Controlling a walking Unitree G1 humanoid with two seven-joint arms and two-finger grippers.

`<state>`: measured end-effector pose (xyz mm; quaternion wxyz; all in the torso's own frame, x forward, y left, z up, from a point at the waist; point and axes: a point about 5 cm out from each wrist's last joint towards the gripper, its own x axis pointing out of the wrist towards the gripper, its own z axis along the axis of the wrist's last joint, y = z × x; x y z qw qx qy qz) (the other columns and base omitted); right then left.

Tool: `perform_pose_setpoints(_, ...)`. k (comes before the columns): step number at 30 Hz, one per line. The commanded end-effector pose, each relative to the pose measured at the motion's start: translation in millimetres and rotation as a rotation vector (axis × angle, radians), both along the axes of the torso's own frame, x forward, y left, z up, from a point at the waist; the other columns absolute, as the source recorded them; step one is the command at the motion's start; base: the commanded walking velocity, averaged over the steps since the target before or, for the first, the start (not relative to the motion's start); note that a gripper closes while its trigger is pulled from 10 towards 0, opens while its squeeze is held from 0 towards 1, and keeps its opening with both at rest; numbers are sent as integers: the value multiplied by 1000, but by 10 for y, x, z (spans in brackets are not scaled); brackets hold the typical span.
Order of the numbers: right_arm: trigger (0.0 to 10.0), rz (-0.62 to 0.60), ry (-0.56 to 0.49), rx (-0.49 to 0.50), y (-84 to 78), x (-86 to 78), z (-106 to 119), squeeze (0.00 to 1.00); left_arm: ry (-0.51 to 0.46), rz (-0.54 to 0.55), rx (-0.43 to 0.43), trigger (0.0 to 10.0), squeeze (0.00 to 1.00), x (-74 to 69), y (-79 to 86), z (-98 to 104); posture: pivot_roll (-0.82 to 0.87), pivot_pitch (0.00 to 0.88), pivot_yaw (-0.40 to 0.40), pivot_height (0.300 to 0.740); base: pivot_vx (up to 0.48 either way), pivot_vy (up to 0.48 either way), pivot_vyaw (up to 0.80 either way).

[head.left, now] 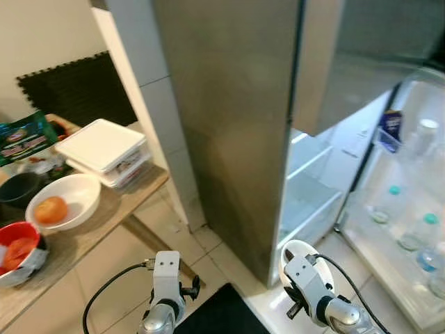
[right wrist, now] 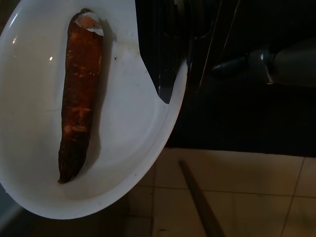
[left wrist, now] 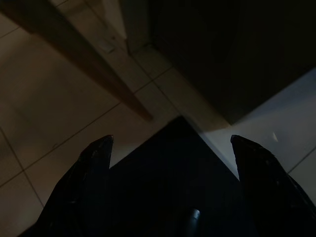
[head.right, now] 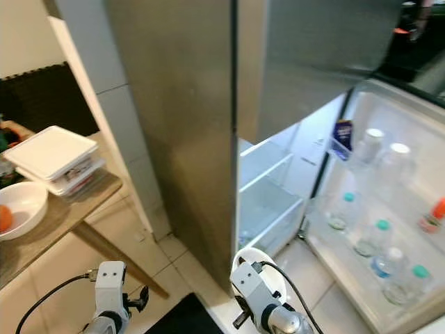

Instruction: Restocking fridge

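— So, where's the fridge (head.left: 236, 132)?
— Straight ahead, steel-fronted, its door (head.right: 389, 229) swung open on the robot's right. The door shelves hold several clear bottles (head.right: 379, 240) with teal caps, and a blue carton (head.right: 342, 136) sits higher up. The inner shelves (head.right: 268, 202) are white and lit.

— And the right gripper (right wrist: 168, 74)?
— Low down near the foot of the fridge. Its wrist view shows a black finger pressed over the rim of a white plate (right wrist: 128, 148), so it looks clamped on that plate. A single brown-skinned root lies on the plate, lengthwise, off to one side. In the head views the plate (head.left: 295, 252) peeks out as a white curve behind the right wrist.

— Left gripper (left wrist: 173, 163)?
— Hanging low over the tiled floor (left wrist: 59, 113), fingers (left wrist: 96, 163) spread apart with nothing between them. A dark mat (left wrist: 168, 187) lies below it, and a table leg (left wrist: 84, 64) slants across the tiles beyond.

— Anything else?
— A wooden table (head.left: 104, 223) on the robot's left carries stacked white boxes (head.left: 104, 149), a white bowl (head.left: 73, 205) with an orange fruit (head.left: 51, 209) in it, a red bowl (head.left: 21, 250), a dark bowl (head.left: 17, 189) and a green packet (head.left: 26, 137).
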<state>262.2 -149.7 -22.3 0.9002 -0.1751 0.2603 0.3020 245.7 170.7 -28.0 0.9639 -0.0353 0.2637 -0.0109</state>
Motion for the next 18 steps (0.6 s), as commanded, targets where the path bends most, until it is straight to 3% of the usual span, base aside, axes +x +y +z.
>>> perform_pose_setpoints(1,10000,8,-24,14,22,35,41,0,14,14,5,10000,0,-38,30,-27,65,85,34,740,0,0,800)
perform_pose_setpoints(18,10000,-12,-49,4,-27,103,97,0,18,-31,15,10000,0,-15,-8,-14,63,86,43,740,0,0,800)
